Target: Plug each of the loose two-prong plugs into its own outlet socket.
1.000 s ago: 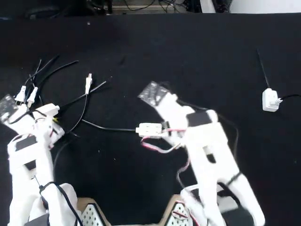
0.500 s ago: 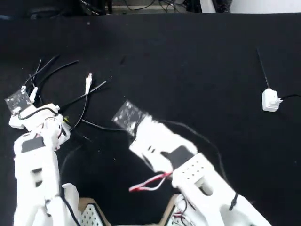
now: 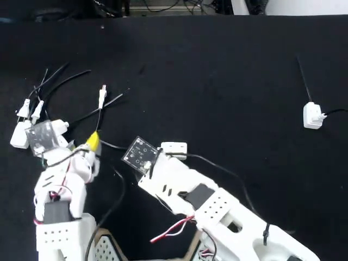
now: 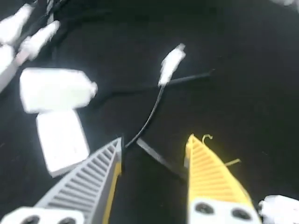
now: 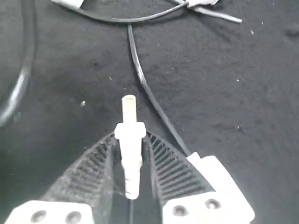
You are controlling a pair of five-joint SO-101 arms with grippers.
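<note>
right gripper [image 5: 130, 136]: closed on a white plug [image 5: 128, 154], clamped by its body, front end past the fingertips.
left gripper [image 4: 154, 141]: spread wide, nothing held; straddles a black cable [image 4: 147, 121] leading to a loose plug [image 4: 170, 63].
outlet socket [image 3: 174, 148]: flat on the black table [image 3: 217, 65], just beside the right arm's wrist; in the right wrist view, beside one finger and off to the side of the held plug, not ahead of it.
plug pair [image 3: 23, 110]: at the far left edge, near two white blocks [image 3: 20, 135], well apart from the socket.
change, right arm: one second earlier meets the socket from its right end; now lies across to its left end, wrist swung leftward.
change, left arm: one second earlier sits far left by the plug pair; now turns toward the middle, yellow fingertip near the loose plug's cable.
change, socket: same spot throughout.
meaning for task: judged, held plug points away from the socket, so needs re-aiming at the slots before insertion; left arm appears to line up on the next plug; one plug already seated, in another socket at the far right.
</note>
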